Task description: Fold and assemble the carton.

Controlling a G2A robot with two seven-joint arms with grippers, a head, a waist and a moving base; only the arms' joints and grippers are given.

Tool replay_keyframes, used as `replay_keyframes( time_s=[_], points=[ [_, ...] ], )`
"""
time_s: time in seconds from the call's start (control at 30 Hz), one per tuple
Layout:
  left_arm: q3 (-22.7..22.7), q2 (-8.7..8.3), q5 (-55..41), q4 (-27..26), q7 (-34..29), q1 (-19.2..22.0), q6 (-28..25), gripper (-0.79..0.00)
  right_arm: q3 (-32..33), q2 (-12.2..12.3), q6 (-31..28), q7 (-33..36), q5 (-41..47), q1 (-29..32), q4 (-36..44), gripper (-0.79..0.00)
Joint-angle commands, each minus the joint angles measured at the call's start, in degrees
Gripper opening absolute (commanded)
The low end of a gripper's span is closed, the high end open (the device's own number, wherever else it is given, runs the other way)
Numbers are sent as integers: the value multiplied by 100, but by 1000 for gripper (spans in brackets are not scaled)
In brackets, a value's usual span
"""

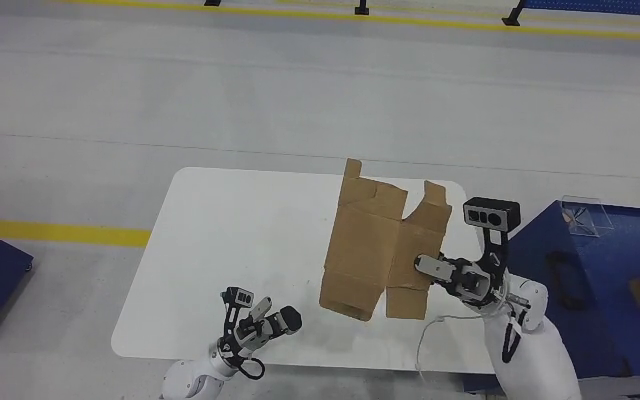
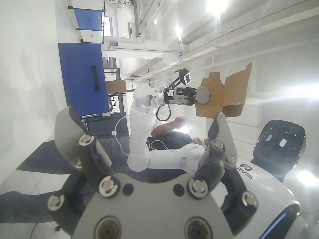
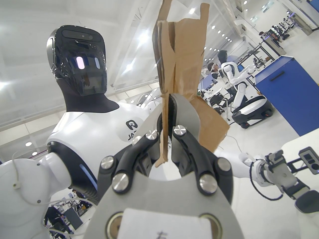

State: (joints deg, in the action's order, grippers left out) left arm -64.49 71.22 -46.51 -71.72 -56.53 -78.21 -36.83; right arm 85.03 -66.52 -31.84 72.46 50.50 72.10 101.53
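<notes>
One carton (image 1: 375,250), flattened, raised over the worktop (image 1: 220,260), 3 o'clock side; right hand (image 1: 432,268) clamped on its near edge. Left hand (image 1: 258,315) released, empty, at 7 o'clock. Step, by judgement: opening not begun; next calls for left hand grasping a free panel.

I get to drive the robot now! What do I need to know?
Right hand: shut on the carton, pinching it by an edge and holding it up over the table.
Left hand: open and empty, near the table's front edge, apart from the carton.
Done: the carton is picked up.
Left: it looks flat, with its flaps loose. It needs opening out, folding and assembling.
</notes>
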Motion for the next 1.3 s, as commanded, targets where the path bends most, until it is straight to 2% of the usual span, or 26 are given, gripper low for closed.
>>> replay_keyframes(
  time_s=[0.0,0.07,0.27,0.4,0.57,0.63,0.73,0.83,0.87,0.9,0.93,0.97,1.1,1.27],
  points=[
    [0,0,0,0,0,0,0,0,79,14,-53,-53,-356,-27,88,-785],
    [0,0,0,0,0,0,0,0,373,50,-531,-531,-1740,2,474,-785],
    [0,0,0,0,0,0,0,0,1161,150,-2516,-2516,-5479,200,1603,-785],
    [0,0,0,0,0,0,0,0,1769,103,-2616,-3647,-7664,177,2559,-785],
    [0,0,0,0,0,0,0,0,2023,66,-2616,-5696,-10354,315,3188,-785],
    [0,0,0,0,0,0,0,0,2165,51,-2616,-7056,-11579,427,3311,-785],
    [0,0,0,0,0,0,0,0,2338,57,-2586,-8638,-13250,399,3311,-785],
    [0,0,0,0,0,0,0,0,2273,100,-1826,-10398,-15250,630,3311,-785],
    [0,0,0,0,0,0,0,0,2225,133,-1419,-10990,-16012,751,3311,-785],
    [0,0,0,0,0,0,0,0,2160,178,-772,-11713,-16970,981,3311,-785],
    [0,0,0,0,0,0,0,0,2125,196,-465,-12030,-17360,1123,3311,-785],
    [0,0,0,0,0,0,0,0,2106,229,169,-12508,-18076,1370,3311,-785],
    [0,0,0,0,0,0,0,0,2016,288,1602,-13234,-19484,1956,3311,-785],
    [0,0,0,0,0,0,0,0,1798,327,2379,-13376,-20270,2336,3311,-785]
  ],
)
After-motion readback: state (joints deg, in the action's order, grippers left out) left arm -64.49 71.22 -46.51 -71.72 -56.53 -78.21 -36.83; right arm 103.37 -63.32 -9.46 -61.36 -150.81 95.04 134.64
